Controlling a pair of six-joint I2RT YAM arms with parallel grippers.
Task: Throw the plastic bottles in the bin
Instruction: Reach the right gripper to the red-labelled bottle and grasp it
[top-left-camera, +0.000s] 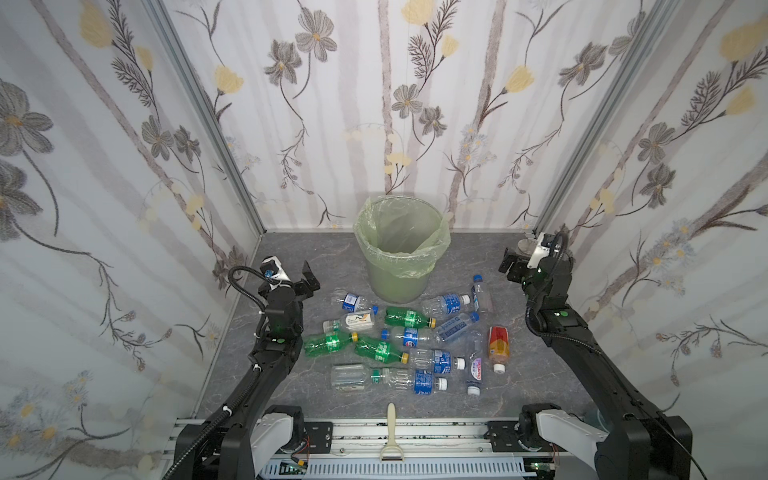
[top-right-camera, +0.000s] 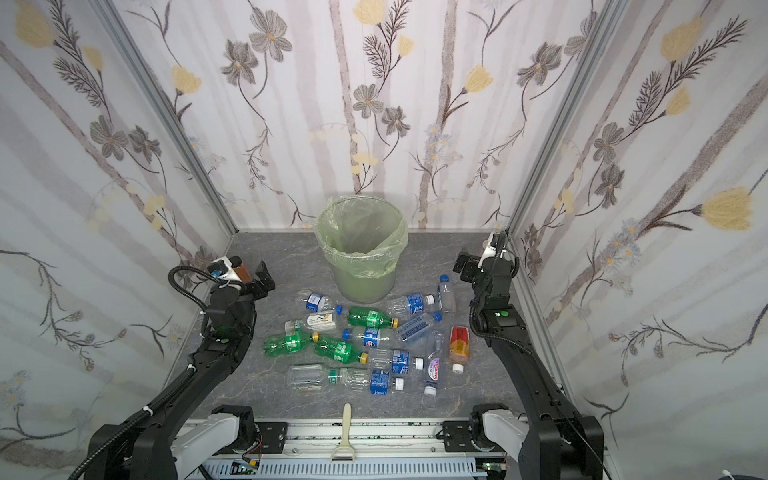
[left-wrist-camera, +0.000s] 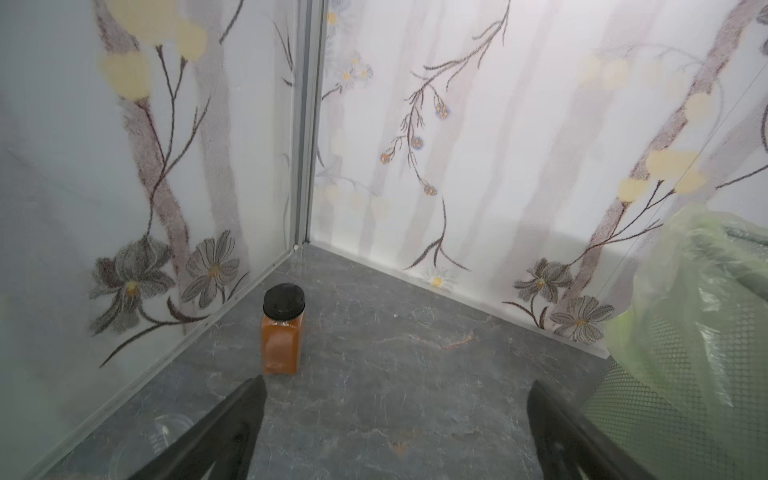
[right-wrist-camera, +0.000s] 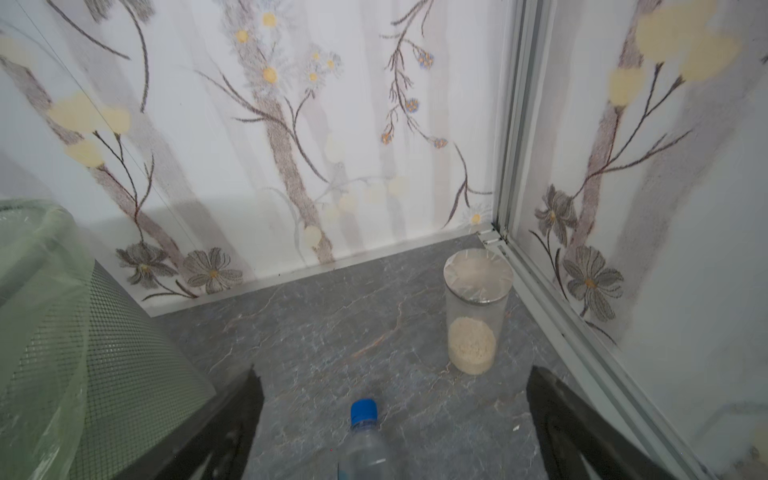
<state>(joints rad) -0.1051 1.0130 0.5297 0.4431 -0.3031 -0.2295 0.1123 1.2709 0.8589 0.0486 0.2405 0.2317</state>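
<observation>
So, nothing is gripped yet: first pick is the step in hand. Nearest, a beige-handled tool (top-left-camera: 391, 428) lies on the rail (top-left-camera: 449, 434) off the near edge of the surface (top-left-camera: 540, 386) (not our problem). Past that, the plastic bottles (top-left-camera: 409, 336) lie on their sides in a loose heap across the middle of the surface, several touching. Beside the heap's far-left end the left end effector (top-left-camera: 311, 279) hovers, jaws spread wide, empty; an amber jar (left-wrist-camera: 282, 332) stands just beyond it by the left edge. Toward the right edge the right end effector (top-left-camera: 508, 262) hovers too, likewise spread and empty; its wrist view shows a blue-capped bottle (right-wrist-camera: 363, 440) lying just short of it. Behind the heap the bin (top-left-camera: 395, 286) stands upright near the middle of the far edge, liner (top-left-camera: 438, 249) folded over the rim, nothing visible inside. Farthest, a clear cylinder (right-wrist-camera: 476, 316) in the far-right corner; neither it nor the jar is a target. Next, my read: lower the right end effector over that bottle, jaws across its body, close gently, lift above the rim, release over the bin.
</observation>
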